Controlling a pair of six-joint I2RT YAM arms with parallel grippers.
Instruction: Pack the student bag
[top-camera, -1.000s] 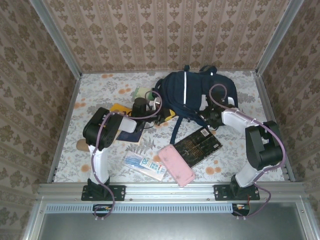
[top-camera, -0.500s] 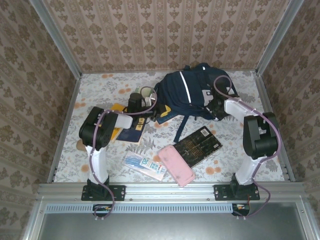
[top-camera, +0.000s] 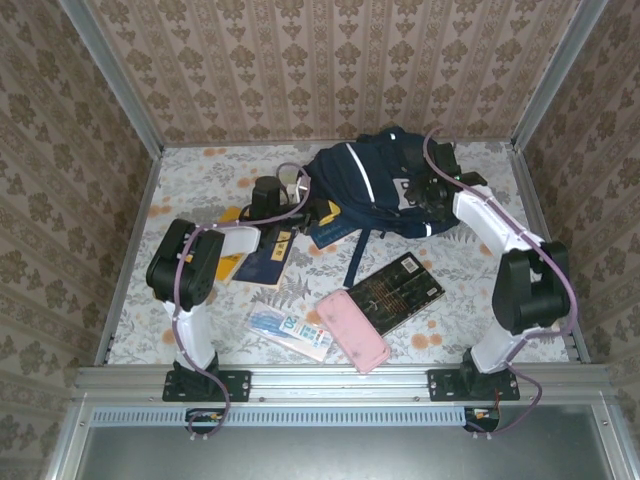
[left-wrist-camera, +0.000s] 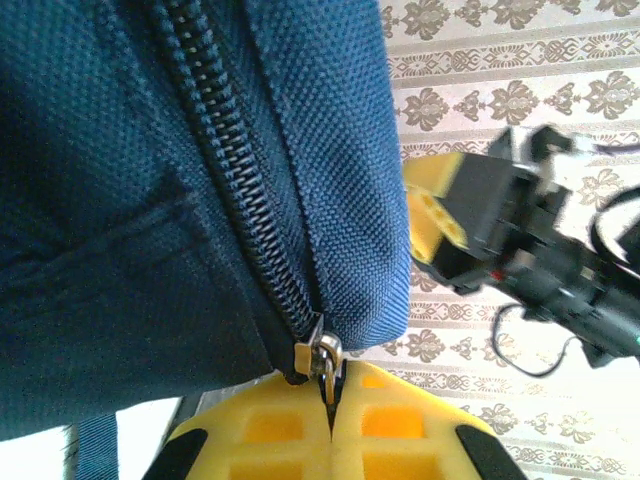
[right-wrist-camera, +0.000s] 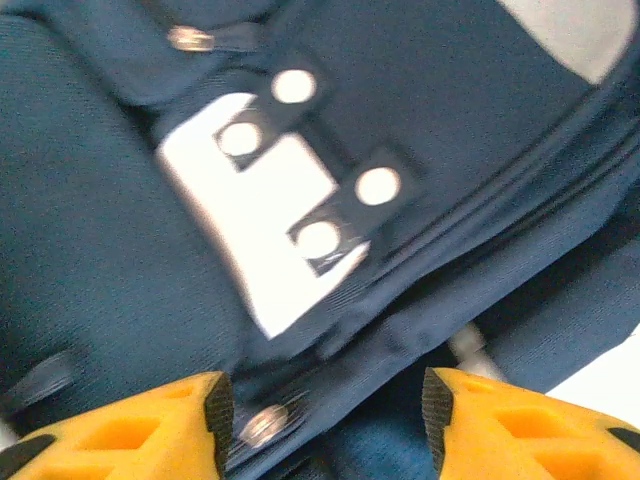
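The student bag (top-camera: 375, 185), navy blue with a white stripe, lies at the back of the table. My left gripper (top-camera: 318, 212) is at its left edge. In the left wrist view its yellow fingers (left-wrist-camera: 400, 430) are pressed together on the metal zipper pull (left-wrist-camera: 327, 358) at the end of the bag's zipper (left-wrist-camera: 235, 170). My right gripper (top-camera: 420, 195) is at the bag's right side. It (right-wrist-camera: 325, 410) stands open over the bag's fabric near a white patch (right-wrist-camera: 255, 225) with snaps, holding nothing.
In front of the bag lie a black book (top-camera: 395, 292), a pink case (top-camera: 352, 330), a blue and white packet (top-camera: 290, 330) and a dark booklet (top-camera: 265, 262) on a yellow item (top-camera: 230, 265). Metal rails (top-camera: 130, 250) and papered walls bound the table.
The right gripper has opened from shut. Both arms have reached farther back, and the bag has stayed in about the same place. The left gripper stays shut on the zipper pull.
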